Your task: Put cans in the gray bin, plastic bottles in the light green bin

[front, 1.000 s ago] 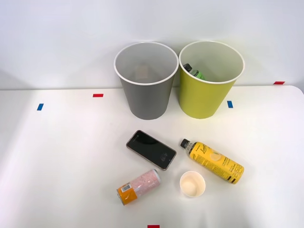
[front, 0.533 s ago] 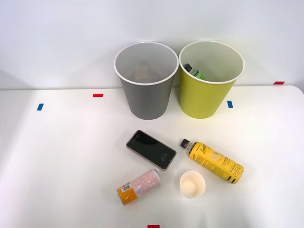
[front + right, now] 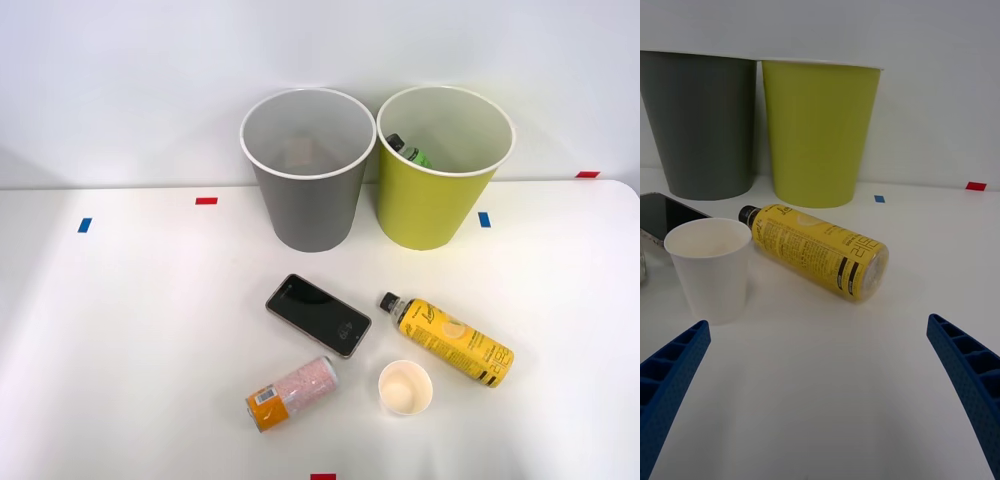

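One yellow bottle [image 3: 816, 252] lies on the tabletop [image 3: 130, 330] at four o'clock from the phone [image 3: 318, 315]; my claw [image 3: 820, 390] gapes wide. Looks light, slick, rollable; I'd grip mid-body.

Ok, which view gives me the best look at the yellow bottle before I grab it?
The right wrist view: the yellow bottle lies close ahead of the open end effector, label and black cap clear, beside the paper cup. The front view shows the yellow bottle from above, lying to the right of the phone.
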